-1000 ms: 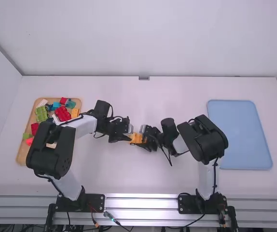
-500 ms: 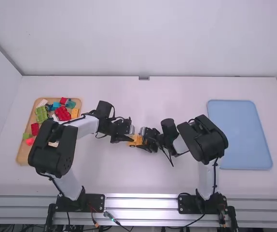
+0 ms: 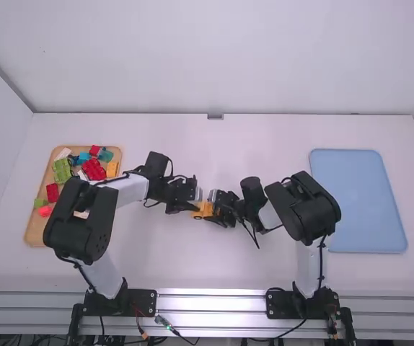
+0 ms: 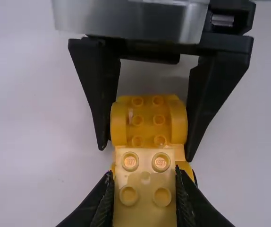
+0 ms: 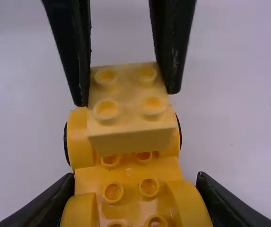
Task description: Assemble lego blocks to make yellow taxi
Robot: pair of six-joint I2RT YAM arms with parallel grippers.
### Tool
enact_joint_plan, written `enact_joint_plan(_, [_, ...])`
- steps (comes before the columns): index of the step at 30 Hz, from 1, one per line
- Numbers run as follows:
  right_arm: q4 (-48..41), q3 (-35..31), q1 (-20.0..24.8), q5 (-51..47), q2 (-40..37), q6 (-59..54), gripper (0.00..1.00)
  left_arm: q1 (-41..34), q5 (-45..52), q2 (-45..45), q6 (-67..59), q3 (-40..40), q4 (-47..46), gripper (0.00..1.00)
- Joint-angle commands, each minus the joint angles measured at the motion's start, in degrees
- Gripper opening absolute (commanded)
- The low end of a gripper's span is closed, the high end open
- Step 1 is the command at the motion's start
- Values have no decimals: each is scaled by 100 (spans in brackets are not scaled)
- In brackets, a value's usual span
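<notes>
In the high view my left gripper (image 3: 191, 206) and right gripper (image 3: 214, 209) meet from both sides at the yellow car base (image 3: 205, 210) near the table's middle. The left wrist view has my left gripper (image 4: 145, 189) shut on a pale yellow two-by-two block (image 4: 145, 177), held over one end of the car base (image 4: 148, 120). In the right wrist view my right gripper (image 5: 135, 203) is shut on the car base's fendered sides (image 5: 128, 177). The pale block (image 5: 128, 106) overlaps the base's wheeled end; whether its studs are engaged, I cannot tell.
A wooden tray (image 3: 32, 229) with red, green, blue, white and orange blocks stands at the left, partly beneath the left arm. A flat blue tray (image 3: 358, 202) lies at the right side of the table.
My left gripper has shifted slightly to the right, closer to my right gripper, with a small turn of its arm. The right arm has stayed still.
</notes>
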State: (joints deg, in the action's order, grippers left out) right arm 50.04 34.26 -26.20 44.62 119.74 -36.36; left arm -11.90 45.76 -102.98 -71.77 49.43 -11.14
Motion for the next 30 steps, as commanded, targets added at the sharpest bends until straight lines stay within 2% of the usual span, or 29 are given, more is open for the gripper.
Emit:
enact_joint_plan(1, [-87,22,0,50,92,48,56,-46,37,-55,48,-170,92,1])
enact_joint_plan(9, [-855,372,-11,55,92,-13,55,-85,68,-55,323,-273,455,2])
enact_joint_plan(25, [-879,393,0,52,92,-17,54,-96,-487,-55,599,-267,411,3])
enact_joint_plan(27, [-879,393,-2,55,92,-33,54,-96,-490,-55,601,-258,411,8])
enact_joint_plan(28, [-892,393,0,52,92,-68,55,-96,-487,-52,605,-256,411,25])
enact_joint_plan(29, [-907,393,0,52,92,-122,55,-96,-490,-52,675,-258,422,50])
enact_joint_plan(30, [-914,393,-2,55,92,-120,55,-96,-490,-52,710,-256,437,56])
